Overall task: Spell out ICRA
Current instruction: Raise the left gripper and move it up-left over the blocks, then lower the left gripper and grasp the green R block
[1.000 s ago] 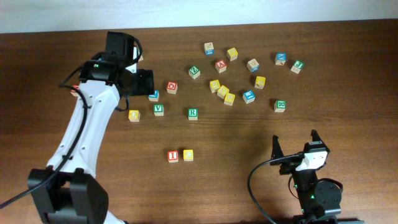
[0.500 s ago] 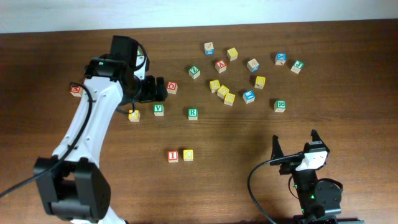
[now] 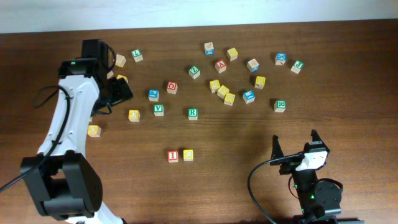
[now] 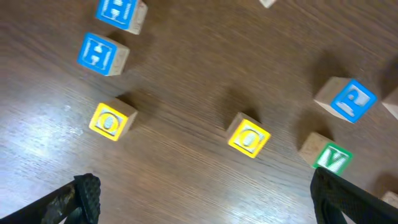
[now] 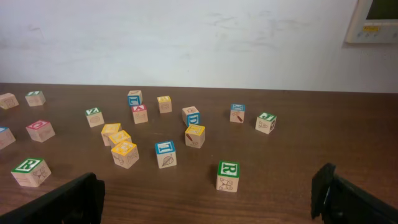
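Table (image 3: pixel 249 134) - only the overhead shows I (image 3: pixel 173 155) beside C (image 3: pixel 188 155), front centre. R (image 3: pixel 193 113) sits behind them, A (image 3: pixel 221 65) far back in the scatter. Left gripper (image 4: pixel 202 190): jaws wide, empty; its view has yellow cubes (image 4: pixel 249 138) and a legible V (image 4: pixel 333 158). Right gripper (image 5: pixel 205 193): wide, empty - its view reads R and A.

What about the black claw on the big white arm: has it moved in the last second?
Yes. The left gripper has swung leftward in the overhead view, away from the green-faced wooden V cube, which stayed put.
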You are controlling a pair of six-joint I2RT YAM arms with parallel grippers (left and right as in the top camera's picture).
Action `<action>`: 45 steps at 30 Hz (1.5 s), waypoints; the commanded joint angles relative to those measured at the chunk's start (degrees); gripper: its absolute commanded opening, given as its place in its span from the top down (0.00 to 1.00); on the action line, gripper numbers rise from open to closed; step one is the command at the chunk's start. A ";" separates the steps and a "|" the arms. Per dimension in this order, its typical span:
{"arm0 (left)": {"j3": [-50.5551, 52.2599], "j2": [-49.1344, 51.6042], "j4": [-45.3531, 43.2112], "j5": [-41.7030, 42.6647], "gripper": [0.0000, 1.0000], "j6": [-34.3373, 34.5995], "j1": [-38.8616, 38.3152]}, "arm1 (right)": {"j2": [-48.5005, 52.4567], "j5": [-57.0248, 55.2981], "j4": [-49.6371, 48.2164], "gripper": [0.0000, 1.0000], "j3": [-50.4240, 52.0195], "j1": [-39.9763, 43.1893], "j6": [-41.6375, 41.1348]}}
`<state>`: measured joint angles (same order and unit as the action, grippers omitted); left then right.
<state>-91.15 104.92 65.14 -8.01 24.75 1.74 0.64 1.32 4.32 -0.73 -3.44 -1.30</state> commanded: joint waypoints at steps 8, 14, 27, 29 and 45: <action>2.32 0.39 -4.22 21.49 0.00 -14.32 -9.92 | -0.35 -0.50 0.22 0.02 0.42 -0.31 0.02; 2.62 2.01 -8.66 9.64 0.01 2.03 -25.16 | -0.35 -0.50 0.22 0.02 0.42 -0.31 0.02; 2.62 14.60 -16.22 2.51 0.30 10.58 -30.58 | -0.35 -0.50 0.22 0.02 0.42 -0.31 0.02; 2.62 16.02 -17.44 2.38 0.38 10.36 -30.58 | -0.35 -0.50 0.22 0.02 0.42 -0.31 0.02; 2.62 16.90 -19.71 3.50 0.58 4.92 -31.23 | -0.35 -0.50 0.22 0.02 0.42 -0.31 0.02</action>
<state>-88.75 121.56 45.56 -4.54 30.41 -28.82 0.64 1.32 4.32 -0.73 -3.44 -1.34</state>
